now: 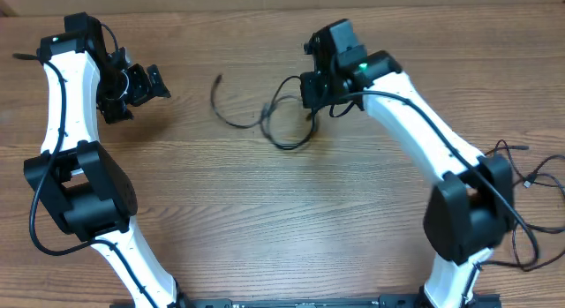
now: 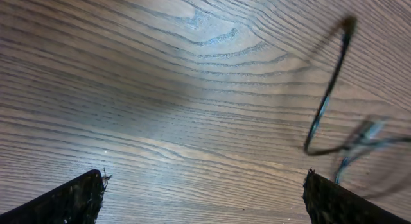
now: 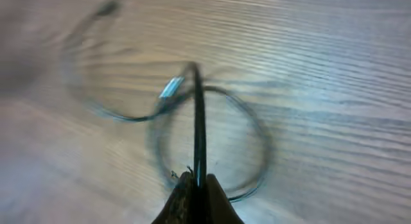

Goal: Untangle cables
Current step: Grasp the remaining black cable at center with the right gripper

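Thin black cables point(image 1: 269, 123) lie looped on the wooden table at centre back, one end curving off to the left point(image 1: 217, 86). My right gripper point(image 1: 314, 103) sits over the right side of the loop. In the right wrist view it point(image 3: 198, 180) is shut on a black cable point(image 3: 198, 128) that runs straight up from the jaws, with a silver plug point(image 3: 171, 88) and a blurred loop point(image 3: 257, 140) beyond. My left gripper point(image 1: 148, 86) is open at the far left, well apart from the cables. Its fingertips point(image 2: 83, 195) frame bare wood, with a cable point(image 2: 327, 99) at upper right.
Thicker black wires point(image 1: 521, 180) trail by the right arm's base at the right edge. The table's far edge point(image 1: 265, 10) runs along the top of the overhead view.
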